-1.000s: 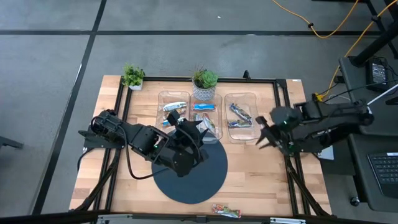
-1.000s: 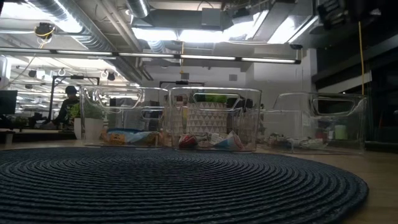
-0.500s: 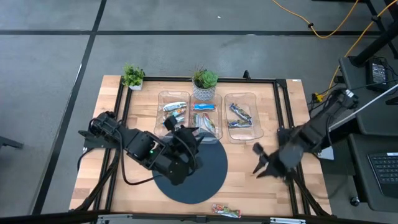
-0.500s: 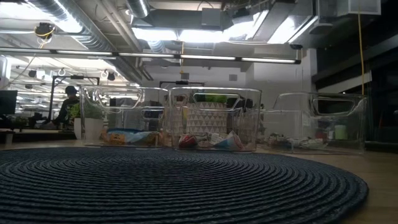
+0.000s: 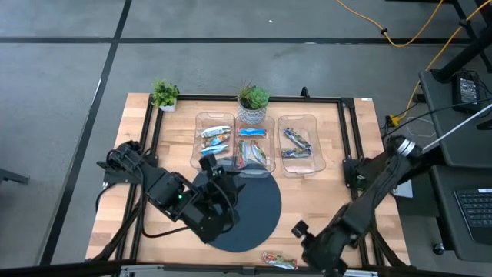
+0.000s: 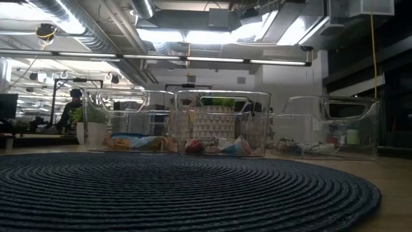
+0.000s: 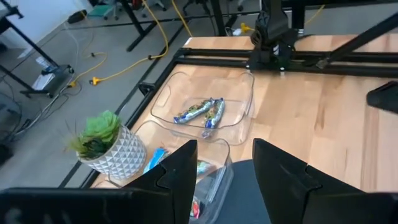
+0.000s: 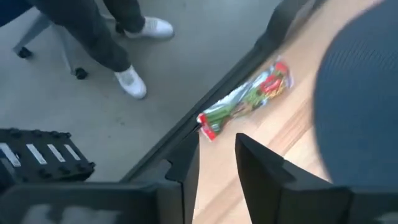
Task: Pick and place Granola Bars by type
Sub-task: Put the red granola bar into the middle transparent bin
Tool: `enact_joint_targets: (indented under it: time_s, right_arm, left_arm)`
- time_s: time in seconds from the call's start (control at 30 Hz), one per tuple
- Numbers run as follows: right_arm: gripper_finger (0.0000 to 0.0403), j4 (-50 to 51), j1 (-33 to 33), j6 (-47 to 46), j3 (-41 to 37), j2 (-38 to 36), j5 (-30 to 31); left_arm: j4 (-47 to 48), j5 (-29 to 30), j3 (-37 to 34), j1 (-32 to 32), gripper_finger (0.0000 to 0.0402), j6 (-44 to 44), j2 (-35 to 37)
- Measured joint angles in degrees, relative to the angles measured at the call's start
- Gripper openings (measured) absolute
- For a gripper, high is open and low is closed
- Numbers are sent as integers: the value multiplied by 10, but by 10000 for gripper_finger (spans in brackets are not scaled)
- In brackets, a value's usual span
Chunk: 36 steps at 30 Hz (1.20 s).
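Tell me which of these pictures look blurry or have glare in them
Right wrist view: motion-smeared, the multicoloured bar and the dark mat soft-edged. Low view: ceiling lights flare bright, the clear bins catch reflections, the near mat out of focus. High view and left wrist view: evenly lit and fairly sharp.

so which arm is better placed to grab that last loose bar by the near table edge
The right. The right gripper hangs with open, empty fingers just beside the multicoloured bar, which its wrist view shows directly ahead. The left gripper sits over the round mat near the bins, farther off.
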State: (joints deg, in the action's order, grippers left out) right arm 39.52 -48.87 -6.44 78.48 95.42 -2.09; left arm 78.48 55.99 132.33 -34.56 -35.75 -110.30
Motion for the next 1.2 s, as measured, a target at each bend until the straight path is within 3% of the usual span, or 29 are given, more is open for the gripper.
enact_joint_targets:
  time_s: [0.27,0.57,0.67,1.2]
  right_arm:
    - [145,7,1,-184,23,97,-1]
    - [279,-50,8,-312,23,143,5]
    - [305,-53,11,-340,23,157,14]
    - [281,-73,18,-366,23,217,23]
  left_arm:
    - [0,-4,0,-18,147,30,0]
    - [2,-22,0,-18,147,41,0]
    - [2,-23,0,-18,147,48,0]
    - [17,-32,0,-17,147,61,0]
